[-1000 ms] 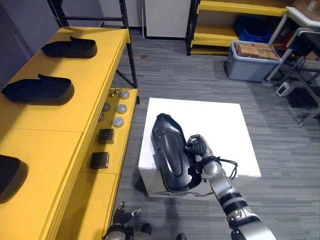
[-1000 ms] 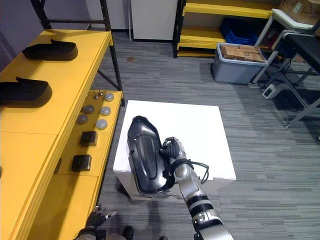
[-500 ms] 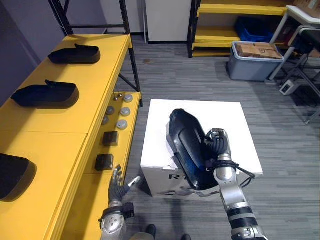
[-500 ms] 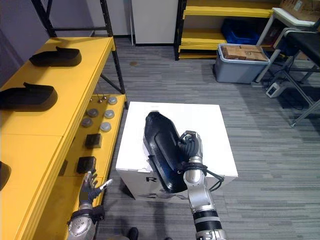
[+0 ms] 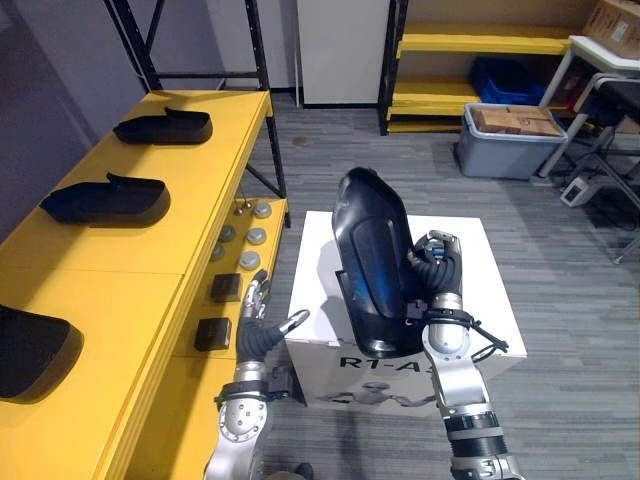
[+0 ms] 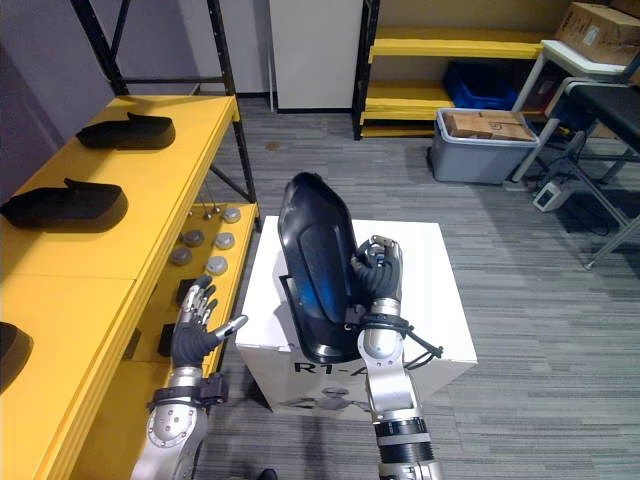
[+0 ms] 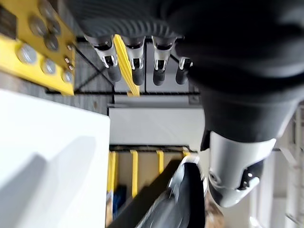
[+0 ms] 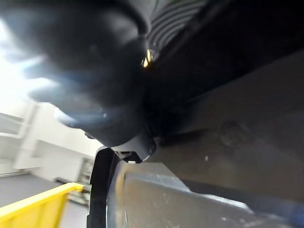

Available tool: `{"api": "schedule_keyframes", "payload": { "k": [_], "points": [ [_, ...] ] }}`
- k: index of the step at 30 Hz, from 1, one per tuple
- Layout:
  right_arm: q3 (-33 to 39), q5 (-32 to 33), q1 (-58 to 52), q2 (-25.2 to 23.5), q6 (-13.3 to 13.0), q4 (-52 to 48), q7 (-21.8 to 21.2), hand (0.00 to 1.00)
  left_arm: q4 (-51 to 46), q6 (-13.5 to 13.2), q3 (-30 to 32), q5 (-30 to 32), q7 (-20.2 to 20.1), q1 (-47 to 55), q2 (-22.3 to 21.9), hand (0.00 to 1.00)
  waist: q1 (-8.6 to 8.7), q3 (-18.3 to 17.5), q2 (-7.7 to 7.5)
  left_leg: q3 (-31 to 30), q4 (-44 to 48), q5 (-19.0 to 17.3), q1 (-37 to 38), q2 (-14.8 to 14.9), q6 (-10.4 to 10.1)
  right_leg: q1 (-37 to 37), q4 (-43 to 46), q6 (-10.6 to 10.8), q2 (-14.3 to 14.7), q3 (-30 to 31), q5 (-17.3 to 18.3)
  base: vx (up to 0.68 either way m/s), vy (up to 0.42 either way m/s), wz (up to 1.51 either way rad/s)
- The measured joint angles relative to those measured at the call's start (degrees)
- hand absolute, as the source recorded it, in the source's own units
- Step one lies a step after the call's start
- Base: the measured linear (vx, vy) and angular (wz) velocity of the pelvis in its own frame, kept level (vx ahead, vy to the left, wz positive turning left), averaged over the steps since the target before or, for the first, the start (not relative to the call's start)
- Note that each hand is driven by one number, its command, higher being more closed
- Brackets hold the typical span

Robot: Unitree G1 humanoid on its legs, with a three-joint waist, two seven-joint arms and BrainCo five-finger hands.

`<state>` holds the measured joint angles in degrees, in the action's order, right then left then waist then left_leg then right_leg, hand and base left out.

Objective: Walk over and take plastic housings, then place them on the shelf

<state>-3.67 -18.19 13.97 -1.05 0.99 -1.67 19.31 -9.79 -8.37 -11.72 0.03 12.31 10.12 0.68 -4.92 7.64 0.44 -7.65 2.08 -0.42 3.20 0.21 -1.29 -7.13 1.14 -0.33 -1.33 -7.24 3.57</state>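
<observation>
My right hand [image 5: 436, 277] is curled round the edge of a long black plastic housing [image 5: 372, 262], which stands nearly upright above the white box [image 5: 470, 265]; the housing's dark inner wall [image 8: 223, 137] shows close up in the right wrist view. My left hand [image 5: 259, 330] is raised beside the box's left edge with straight fingers [image 7: 135, 61] and holds nothing. Three more black housings lie on the yellow shelf [image 5: 150, 260]: one far [image 5: 163, 127], one in the middle [image 5: 105, 201], one at the near left edge [image 5: 30, 350].
Round metal parts [image 5: 250, 235] and two dark blocks [image 5: 226, 286] sit on the shelf's lower ledge. A grey bin of boxes [image 5: 510, 130] and yellow racking [image 5: 480, 45] stand at the back right. Grey floor lies open to the right of the white box.
The right hand has lifted the housing and tipped it more upright. The left hand has risen beside the box. The camera has shifted a little, showing more of the room.
</observation>
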Motion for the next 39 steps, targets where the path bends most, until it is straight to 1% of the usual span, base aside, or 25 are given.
{"api": "schedule_keyframes", "payload": {
  "k": [2, 4, 6, 8, 9, 12, 13, 16, 18, 19, 21, 23, 25, 26, 28, 30, 31, 33, 34, 36, 39],
  "points": [
    [-2.0, 0.5, 0.3, 0.0, -0.6, -1.4, 0.2, 1.00, 1.7, 0.0, -1.8, -0.3, 0.3, -1.8, 0.0, 0.00, 0.10, -0.7, 0.03, 0.3, -0.2, 0.0, 0.0, 0.0, 0.0, 0.2, 0.0, 0.0, 0.1, 0.3, -0.1, 0.00, 0.006, -0.09],
    [-4.6, 1.1, 1.9, -0.1, -1.0, -1.4, 0.2, 1.00, 4.1, 0.1, -3.7, -1.1, 1.1, -3.8, 0.0, 0.00, 0.93, -1.2, 0.03, 0.5, -0.2, 0.0, 0.1, 0.0, 0.0, 0.1, -0.4, -0.1, 0.2, 0.4, -0.4, 0.01, 0.003, -0.06],
    [-6.8, 2.1, 3.2, -0.6, -1.5, -2.1, 0.2, 1.00, 6.4, 0.2, -5.8, -2.3, 1.4, -6.5, 0.0, 0.00, 1.00, -1.6, 0.05, 1.4, -0.4, 0.0, 0.1, 0.3, 0.0, 0.2, -1.1, -0.2, 0.5, 1.4, -1.1, 0.02, 0.003, -0.16],
    [-8.0, 2.2, 3.8, -1.5, -1.8, -2.1, 0.2, 1.00, 7.2, 0.4, -7.5, -3.2, 1.7, -8.2, 0.0, 0.00, 1.12, -1.7, 0.08, 1.7, -0.6, 0.0, 0.1, 0.6, 0.0, 0.1, -1.8, -0.2, 0.6, 1.8, -1.5, 0.02, 0.002, -0.16],
    [-8.8, 2.2, 4.0, -1.9, -2.2, -2.2, 0.6, 1.00, 7.7, 0.6, -8.0, -3.8, 2.5, -9.4, -0.4, 0.00, 1.17, -1.7, 0.08, 1.9, -0.7, 0.0, 0.1, 0.6, 0.0, 0.2, -1.8, -0.2, 0.7, 1.9, -1.6, 0.02, 0.001, -0.09],
    [-8.8, 2.2, 4.0, -1.7, -2.2, -2.2, 1.0, 1.00, 9.1, 1.1, -8.3, -4.9, 3.7, -11.4, -0.3, 0.00, 1.33, -2.4, 0.11, 1.9, -0.8, 0.0, 0.1, 0.5, 0.0, 0.3, -1.8, -0.2, 0.7, 1.9, -1.6, 0.04, -0.001, -0.01],
    [-8.8, 2.2, 4.1, -1.7, -2.2, -2.2, 1.4, 1.00, 9.1, 1.3, -8.5, -5.5, 3.9, -11.8, -0.3, 1.00, 1.34, -2.5, 0.10, 1.9, -0.8, 0.0, 0.1, 0.5, 0.0, 0.3, -1.8, -0.2, 0.7, 1.9, -1.6, 0.04, -0.002, 0.00],
    [-8.8, 2.4, 4.2, -1.4, -2.2, -2.2, 1.6, 1.00, 9.1, 1.4, -9.1, -5.9, 5.2, -12.6, 0.0, 1.00, 1.41, -2.5, 0.11, 1.9, -0.9, 0.0, 0.1, 0.5, 0.0, 0.3, -1.9, -0.2, 0.7, 2.0, -1.6, 0.02, -0.002, 0.00],
    [-9.0, 2.9, 4.2, -1.2, -2.3, -2.2, 1.6, 1.00, 9.2, 1.4, -9.6, -7.5, 6.1, -13.1, 0.3, 1.00, 1.51, -2.6, 0.10, 1.9, -0.9, 0.0, 0.1, 0.5, 0.0, 0.4, -1.9, -0.2, 0.7, 2.0, -1.6, 0.02, -0.001, 0.00],
    [-9.2, 3.3, 4.2, -1.0, -2.3, -2.2, 1.6, 0.00, 9.2, 1.4, -9.6, -7.8, 6.3, -13.2, 0.4, 1.00, 1.54, -2.6, 0.10, 1.9, -1.0, 0.0, 0.1, 0.5, 0.0, 0.4, -1.9, -0.2, 0.7, 2.0, -1.6, 0.03, 0.001, -0.01],
    [-10.6, 3.4, 4.1, -0.1, -2.3, -2.2, 1.6, 0.00, 9.5, 1.5, -9.6, -8.3, 6.9, -13.2, 1.2, 1.00, 2.11, -3.2, 0.10, 1.9, -1.1, 0.0, 0.0, 0.5, 0.0, 0.6, -1.9, -0.2, 0.7, 2.1, -1.6, 0.02, 0.003, 0.00],
    [-12.1, 4.6, 4.1, 1.0, -3.1, -2.2, 1.5, 0.00, 9.7, 2.0, -9.5, -8.9, 7.6, -13.2, 1.7, 1.00, 2.58, -3.8, 0.08, 1.9, -1.2, 0.0, 0.0, 0.5, 0.0, 0.6, -1.9, -0.2, 0.7, 2.1, -1.6, 0.03, 0.005, -0.01],
    [-12.5, 5.6, 3.7, 1.5, -4.7, -2.2, 0.9, 0.00, 9.7, 2.6, -9.3, -9.3, 7.8, -13.2, 1.8, 1.00, 2.68, -4.2, 0.08, 2.0, -1.2, 0.0, 0.1, 0.5, 0.0, 0.6, -1.9, -0.2, 0.7, 2.2, -1.6, 0.00, 0.000, 0.00],
    [-12.5, 6.1, 3.6, 1.6, -5.0, -2.2, 0.6, 0.00, 9.7, 2.7, -9.2, -9.4, 7.8, -13.2, 1.8, 1.00, 2.68, -4.3, 0.08, 2.0, -1.2, 0.0, 0.1, 0.6, 0.0, 0.6, -1.9, -0.2, 0.7, 2.2, -1.7, 0.00, 0.000, 0.00],
    [-12.9, 8.8, 2.4, 3.3, -6.7, -2.3, -1.4, 0.00, 9.7, 3.6, -8.2, -9.3, 7.8, -13.2, 2.0, 1.00, 2.63, -4.3, 0.08, 2.0, -1.2, 0.0, 0.1, 0.6, 0.0, 0.6, -1.9, -0.2, 0.7, 2.2, -1.7, 0.00, 0.000, 0.00],
    [-12.8, 12.3, 1.6, 4.2, -7.4, -2.6, -3.2, 0.00, 9.7, 4.0, -7.8, -8.8, 7.2, -13.1, 2.5, 1.00, 2.62, -4.3, 0.08, 2.0, -1.2, 0.0, 0.1, 0.6, 0.0, 0.6, -1.9, -0.2, 0.7, 2.2, -1.7, 0.00, 0.000, 0.00],
    [-12.3, 13.4, 1.5, 4.8, -7.5, -2.7, -3.8, 0.00, 9.7, 4.1, -7.8, -8.7, 7.0, -13.1, 2.5, 1.00, 2.63, -4.3, 0.08, 2.0, -1.2, 0.0, 0.1, 0.6, 0.0, 0.6, -1.9, -0.3, 0.7, 2.2, -1.7, 0.00, 0.000, 0.00],
    [-10.8, 18.0, 0.3, 5.7, -8.6, -4.7, -6.4, 0.00, 9.5, 4.1, -7.7, -8.7, 5.4, -13.1, 2.5, 1.00, 2.54, -4.3, 0.08, 2.0, -1.2, 0.1, 0.1, 0.6, 0.0, 0.6, -1.8, -0.2, 0.7, 2.2, -1.7, 0.00, 0.000, 0.00],
    [-9.9, 19.0, -0.3, 5.6, -8.8, -5.4, -7.0, 0.00, 9.1, 4.1, -7.6, -8.7, 5.1, -13.0, 2.5, 1.00, 2.52, -4.3, 0.08, 2.0, -1.2, 0.1, 0.1, 0.6, 0.0, 0.6, -1.8, -0.2, 0.7, 2.2, -1.7, 0.00, 0.000, 0.00],
    [-6.9, 25.1, -1.8, 5.5, -10.5, -8.1, -8.5, 0.00, 7.1, 4.1, -7.7, -6.8, 3.5, -12.2, 1.8, 1.00, 2.61, -4.3, 0.08, 2.2, -1.2, 0.1, 0.2, 0.6, 0.0, 0.6, -1.8, -0.2, 0.7, 2.3, -1.7, 0.00, 0.000, -0.02],
    [-2.7, 29.0, -3.2, 5.5, -12.1, -11.4, -9.8, 0.00, 5.3, 4.0, -7.6, -5.3, 2.2, -11.4, 0.8, 1.00, 2.65, -4.3, 0.08, 2.8, -1.4, 0.1, 0.5, 0.7, 0.0, 0.6, -1.8, -0.2, 0.7, 2.9, -1.7, 0.00, 0.000, -0.10]
  ]
}}
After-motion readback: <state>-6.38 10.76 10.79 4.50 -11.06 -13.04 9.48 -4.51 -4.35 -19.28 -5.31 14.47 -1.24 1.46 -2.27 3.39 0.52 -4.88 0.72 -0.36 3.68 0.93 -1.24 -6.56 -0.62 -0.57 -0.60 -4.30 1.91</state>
